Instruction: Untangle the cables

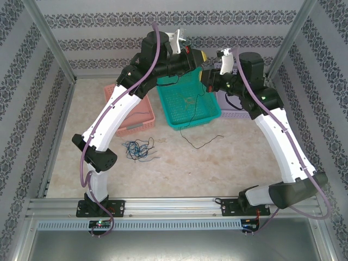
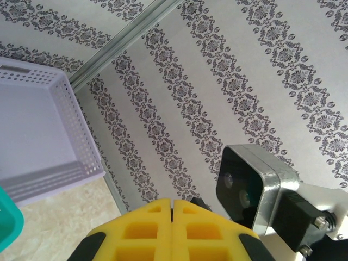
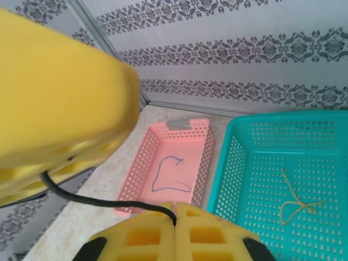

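We log right gripper (image 3: pixel 174 209) nearest, clamped on black cable (image 3: pixel 98 201); left gripper (image 2: pixel 172 209) closed, contents unclear. At 12 o'clock pink basket (image 3: pixel 140 168) holds blue cable (image 3: pixel 157 174); at 2 o'clock teal basket (image 3: pixel 231 174) holds yellowish cable (image 3: pixel 296 205).

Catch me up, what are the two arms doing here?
Both arms are raised over the teal basket. The right gripper is shut on a black cable, which runs across to the shut left gripper and looks pinched there too. A blue cable lies in the pink basket, and a yellowish cable lies in the teal one. A tangle lies on the table.
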You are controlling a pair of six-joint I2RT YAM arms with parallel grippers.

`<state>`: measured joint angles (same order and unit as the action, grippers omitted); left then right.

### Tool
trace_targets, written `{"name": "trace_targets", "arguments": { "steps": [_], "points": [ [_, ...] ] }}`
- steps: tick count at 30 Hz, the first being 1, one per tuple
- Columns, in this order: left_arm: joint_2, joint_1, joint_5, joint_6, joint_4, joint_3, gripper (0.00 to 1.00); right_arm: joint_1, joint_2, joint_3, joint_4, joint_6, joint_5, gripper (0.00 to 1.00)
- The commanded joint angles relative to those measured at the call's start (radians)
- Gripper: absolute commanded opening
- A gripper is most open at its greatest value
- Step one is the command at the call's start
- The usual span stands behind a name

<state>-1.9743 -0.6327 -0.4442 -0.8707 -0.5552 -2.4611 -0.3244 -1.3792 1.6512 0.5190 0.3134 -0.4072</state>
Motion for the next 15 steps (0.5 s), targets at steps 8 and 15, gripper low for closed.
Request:
{"name": "trace_targets", "arguments": {
  "steps": [8,15],
  "points": [
    [0.047,0.011,0.136,0.026,-0.026,-0.031,0.65,0.101,0.109,0.021,0.002,0.023,0.121,0.00],
    [0.061,0.019,0.271,0.042,-0.117,0.025,0.68,0.147,0.226,0.059,0.065,-0.011,0.323,0.00]
  ]
}}
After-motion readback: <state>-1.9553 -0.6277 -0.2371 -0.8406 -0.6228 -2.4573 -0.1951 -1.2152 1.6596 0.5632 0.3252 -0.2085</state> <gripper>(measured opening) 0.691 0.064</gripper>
